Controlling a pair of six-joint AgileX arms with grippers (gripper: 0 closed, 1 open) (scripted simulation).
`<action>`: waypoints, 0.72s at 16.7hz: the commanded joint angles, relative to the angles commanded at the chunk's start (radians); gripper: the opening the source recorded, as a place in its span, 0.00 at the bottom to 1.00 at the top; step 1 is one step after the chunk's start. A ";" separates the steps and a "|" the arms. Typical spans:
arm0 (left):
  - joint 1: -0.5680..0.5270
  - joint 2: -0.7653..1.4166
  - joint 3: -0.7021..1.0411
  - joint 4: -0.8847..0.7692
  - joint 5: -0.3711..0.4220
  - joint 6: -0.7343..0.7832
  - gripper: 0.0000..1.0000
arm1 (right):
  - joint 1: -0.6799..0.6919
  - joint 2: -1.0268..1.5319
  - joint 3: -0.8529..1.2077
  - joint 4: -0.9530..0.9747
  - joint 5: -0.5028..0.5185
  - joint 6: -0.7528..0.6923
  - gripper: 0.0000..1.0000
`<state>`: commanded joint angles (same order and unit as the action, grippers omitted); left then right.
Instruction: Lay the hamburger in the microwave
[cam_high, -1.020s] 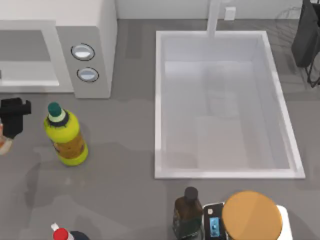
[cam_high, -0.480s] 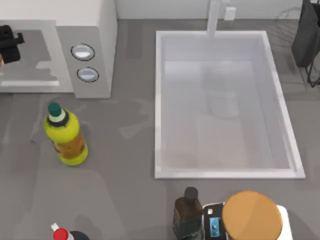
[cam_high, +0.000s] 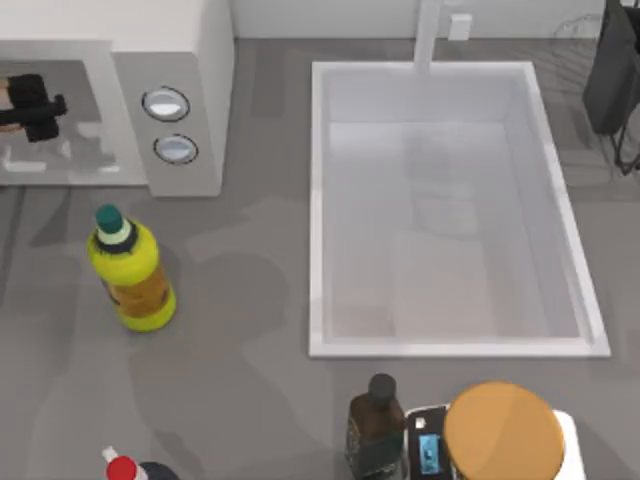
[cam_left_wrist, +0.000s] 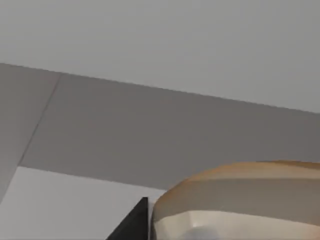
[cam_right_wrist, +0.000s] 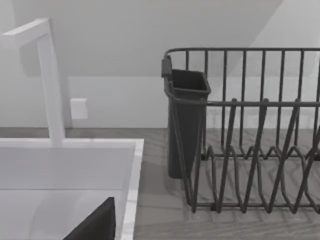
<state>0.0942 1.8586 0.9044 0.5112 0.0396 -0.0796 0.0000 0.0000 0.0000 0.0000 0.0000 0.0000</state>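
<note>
One hand at work: the left hand (cam_high: 30, 105) is in front of the microwave (cam_high: 190, 60) opening, gripping the hamburger (cam_left_wrist: 240, 200), which sits just ahead of its fingers in the left wrist view. Step in hand, by judgement: placement. Next move calls for moving in and lowering to the cavity floor, then release.

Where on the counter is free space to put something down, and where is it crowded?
The widest bare patch lies between the yellow bottle and the sink, reaching up toward the microwave. The sink basin is bare too. The near edge is crowded: a dark bottle, a phone and a tan disc stand together.
</note>
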 joint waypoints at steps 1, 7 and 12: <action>0.006 0.028 -0.024 0.062 0.019 0.021 0.00 | 0.000 0.000 0.000 0.000 0.000 0.000 1.00; 0.047 0.173 -0.142 0.360 0.118 0.128 0.00 | 0.000 0.000 0.000 0.000 0.000 0.000 1.00; 0.057 0.165 -0.180 0.431 0.139 0.155 0.00 | 0.000 0.000 0.000 0.000 0.000 0.000 1.00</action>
<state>0.1516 2.0237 0.7247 0.9425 0.1786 0.0753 0.0000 0.0000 0.0000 0.0000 0.0000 0.0000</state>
